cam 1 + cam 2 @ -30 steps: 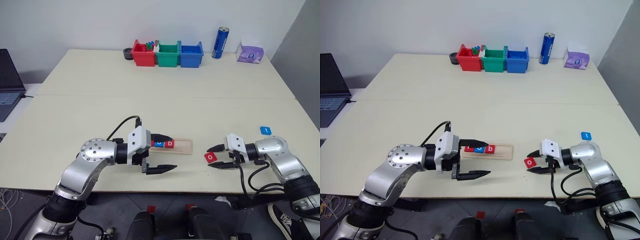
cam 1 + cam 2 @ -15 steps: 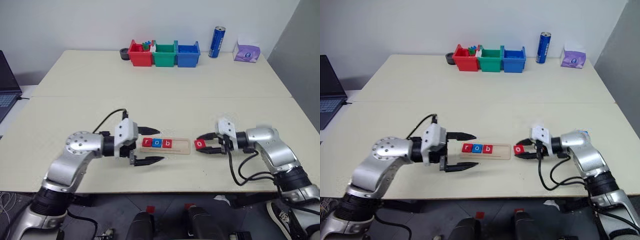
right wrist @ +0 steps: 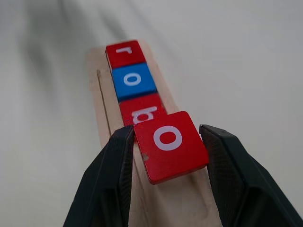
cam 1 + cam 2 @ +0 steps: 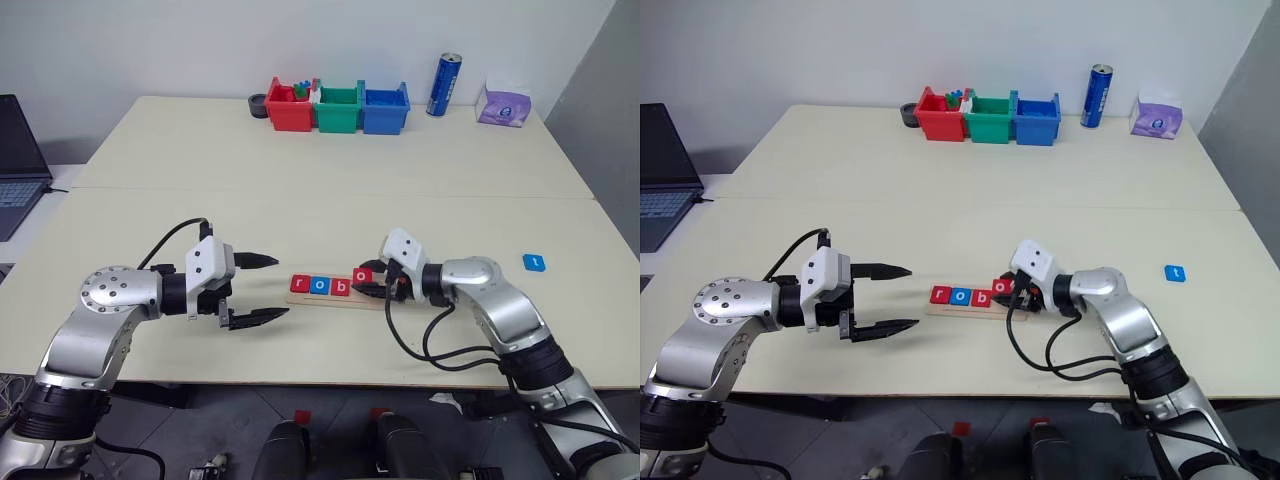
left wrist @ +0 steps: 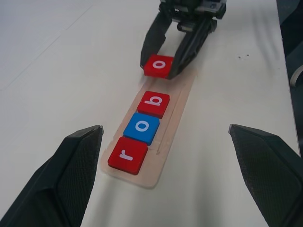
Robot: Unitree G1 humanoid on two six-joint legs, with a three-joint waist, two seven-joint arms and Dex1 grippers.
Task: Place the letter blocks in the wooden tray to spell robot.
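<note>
The wooden tray [image 4: 385, 300] lies near the table's front with three letter blocks in its groove: red r [image 4: 299, 285], blue o [image 4: 319, 286], red b [image 4: 340, 288]. My right gripper [image 4: 366, 282] is shut on a red o block [image 4: 363, 275], which hangs just above the tray right after the b [image 3: 142, 113]. A blue t block [image 4: 534, 262] lies flat on the table at the right. My left gripper [image 4: 264, 288] stands open just left of the tray with nothing between its fingers.
Red [image 4: 285, 108], green [image 4: 337, 108] and blue [image 4: 384, 109] plastic bins stand at the table's far edge, with a blue can [image 4: 441, 85] and a purple tissue pack [image 4: 502, 105] to their right. A laptop [image 4: 18, 160] sits off the table's left side.
My right gripper has carried the red o block leftward from the table up over the tray's right part. My left gripper has drawn back to the left, off the tray.
</note>
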